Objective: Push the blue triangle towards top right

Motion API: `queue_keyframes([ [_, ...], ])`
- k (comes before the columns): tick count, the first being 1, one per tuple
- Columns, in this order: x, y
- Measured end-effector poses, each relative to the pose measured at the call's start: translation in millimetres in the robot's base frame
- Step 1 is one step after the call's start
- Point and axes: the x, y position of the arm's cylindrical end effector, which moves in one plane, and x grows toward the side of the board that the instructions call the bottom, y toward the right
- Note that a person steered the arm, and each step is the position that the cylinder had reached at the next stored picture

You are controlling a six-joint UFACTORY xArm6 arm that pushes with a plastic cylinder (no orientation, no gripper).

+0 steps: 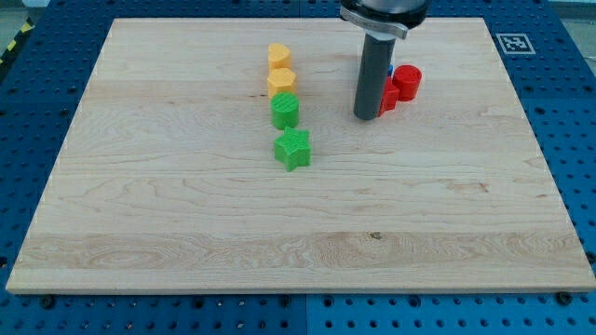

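- Counter (186,233): pale wooden board filling most of the frame, resting on a blue perforated base (28,84); a small black-and-white marker tag (514,43) lies just off its upper right corner
- Rod (372,74): dark, upright, entering from the top edge right of centre under a wider dark collar; my tip (367,117) rests on the counter in the upper middle, right against the left side of the red blocks
- Claw: the arm carries none, only the rod, so no open or closed state applies
- Red blocks: a round one (406,82) at upper right of centre, and a second one (387,98) touching it on its lower left, partly hidden by the rod, shape unclear
- Blue triangle (388,71): only a thin blue sliver shows, between the rod and the round red block; its shape cannot be made out
- Green star (292,149): near the centre, lowest piece of a column left of the rod
- Green cylinder (285,110): just above the star, slightly apart from it
- Yellow blocks: a lower one (281,83) touching the green cylinder's top, an upper one (279,56) just above; only the lower looks faceted
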Motion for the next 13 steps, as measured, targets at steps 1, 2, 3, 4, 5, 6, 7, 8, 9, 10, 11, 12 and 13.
queue_keyframes([
  [1, -34.0, 0.8],
  [2, -60.6, 1.4],
  [3, -88.5, -1.2],
  [4, -100.7, -0.1],
  [5, -99.0, 17.6],
  [6, -112.8, 26.0],
  [7, -114.5, 25.1],
  [8, -117.1, 2.1],
  [9, -142.9, -17.6],
  [10, -151.7, -17.6],
  [11, -150.6, -17.6],
  [12, -149.6, -11.2],
  [13, -148.0, 6.1],
])
